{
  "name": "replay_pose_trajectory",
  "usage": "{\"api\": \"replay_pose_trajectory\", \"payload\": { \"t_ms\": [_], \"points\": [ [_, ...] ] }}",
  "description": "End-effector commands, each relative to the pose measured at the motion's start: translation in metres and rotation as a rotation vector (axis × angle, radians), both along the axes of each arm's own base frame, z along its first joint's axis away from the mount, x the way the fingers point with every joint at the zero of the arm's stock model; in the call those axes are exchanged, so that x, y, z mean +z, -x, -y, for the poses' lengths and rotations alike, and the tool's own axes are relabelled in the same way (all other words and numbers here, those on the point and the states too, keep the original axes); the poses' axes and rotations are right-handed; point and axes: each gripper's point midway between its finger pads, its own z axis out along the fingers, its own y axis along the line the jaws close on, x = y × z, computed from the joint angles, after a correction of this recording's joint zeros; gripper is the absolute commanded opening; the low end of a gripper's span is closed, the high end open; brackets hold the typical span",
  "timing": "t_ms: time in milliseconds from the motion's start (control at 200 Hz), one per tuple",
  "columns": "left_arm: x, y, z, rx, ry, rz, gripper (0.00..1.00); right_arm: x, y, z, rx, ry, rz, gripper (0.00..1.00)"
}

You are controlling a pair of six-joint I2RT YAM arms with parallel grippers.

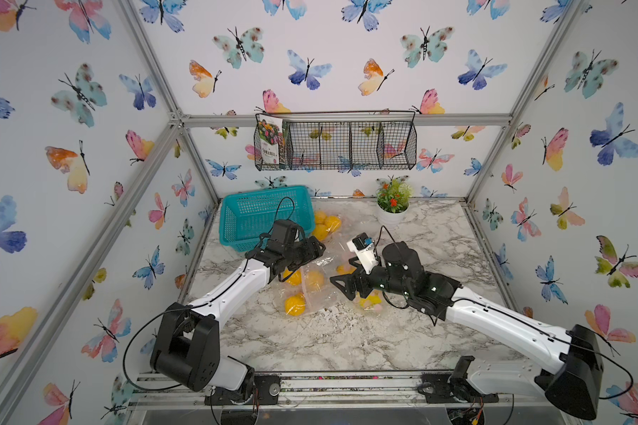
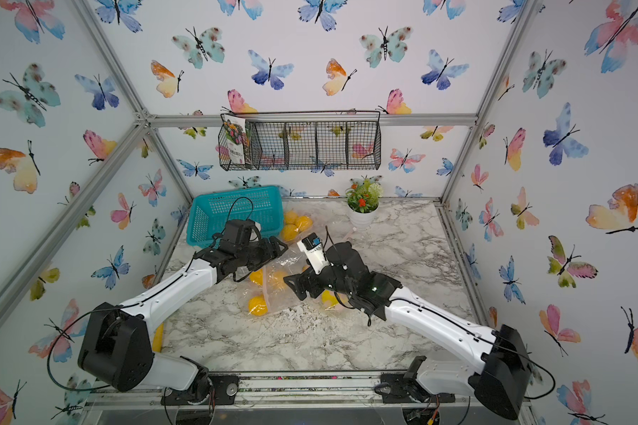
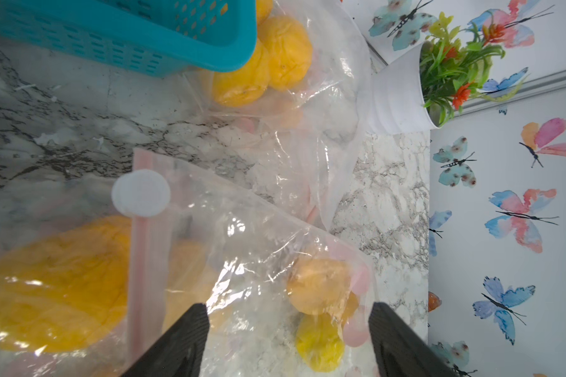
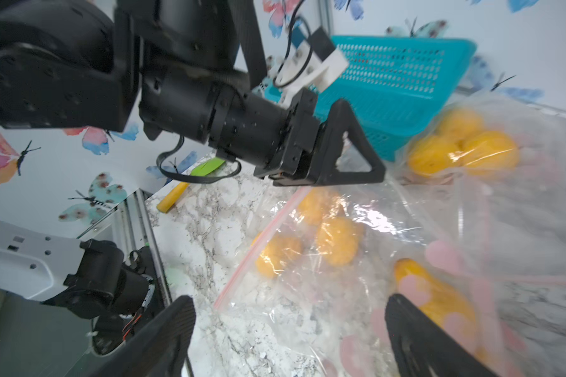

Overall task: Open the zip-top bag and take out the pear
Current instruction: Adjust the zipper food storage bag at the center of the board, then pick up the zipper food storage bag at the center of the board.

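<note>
Marble desk (image 1: pixel 347 338), butterfly-papered walls (image 1: pixel 70 206). Item: zip-top bag (image 1: pixel 312 290), desk centre, yellow fruit (image 1: pixel 294 305) inside. Film limp, slippery, light; I judge the white slider (image 3: pixel 141 192), visible only by left wrist, the best hold. My left end effector (image 3: pixel 288 313) and right end effector (image 4: pixel 290 303) hover spread wide, empty. Teal basket (image 1: pixel 244 217), 11 o'clock.

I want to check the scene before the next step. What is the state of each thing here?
left tool: open, holds nothing.
right tool: open, holds nothing.
zip-top bag: lies flat, fruit inside; sealed or not, cannot tell.
teal basket: nothing visible inside.
bag by the teal basket: fruit inside.
potted plant: upright.
wire rack: hanging, seed packet in one end compartment.
</note>
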Motion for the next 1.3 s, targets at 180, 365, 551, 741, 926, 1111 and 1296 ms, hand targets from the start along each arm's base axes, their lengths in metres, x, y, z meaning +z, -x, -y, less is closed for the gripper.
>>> {"api": "replay_pose_trajectory", "payload": {
  "t_ms": [180, 365, 551, 741, 926, 1111, 1296],
  "points": [
    [0.011, -0.005, -0.057, 0.138, -0.290, 0.063, 0.85, 0.000, -0.013, 0.039, -0.176, 0.068, 0.050, 0.95],
    [-0.011, 0.001, -0.069, 0.102, -0.208, -0.006, 0.81, -0.004, -0.015, 0.041, -0.187, 0.087, 0.053, 0.95],
    [-0.028, 0.007, -0.047, -0.062, -0.056, -0.035, 0.72, -0.001, -0.016, 0.038, -0.179, 0.103, 0.057, 0.94],
    [-0.035, 0.008, -0.029, -0.142, 0.009, -0.041, 0.60, -0.003, -0.018, 0.040, -0.188, 0.114, 0.061, 0.94],
    [-0.033, 0.010, -0.007, -0.222, 0.041, -0.032, 0.59, -0.006, -0.018, 0.039, -0.187, 0.118, 0.054, 0.94],
    [-0.043, 0.009, 0.011, -0.274, 0.008, -0.055, 0.41, -0.008, -0.024, 0.044, -0.231, 0.133, 0.056, 0.94],
    [-0.008, -0.001, 0.019, -0.339, -0.086, 0.064, 0.14, -0.005, -0.030, 0.057, -0.295, 0.153, 0.062, 0.91]
  ]
}}
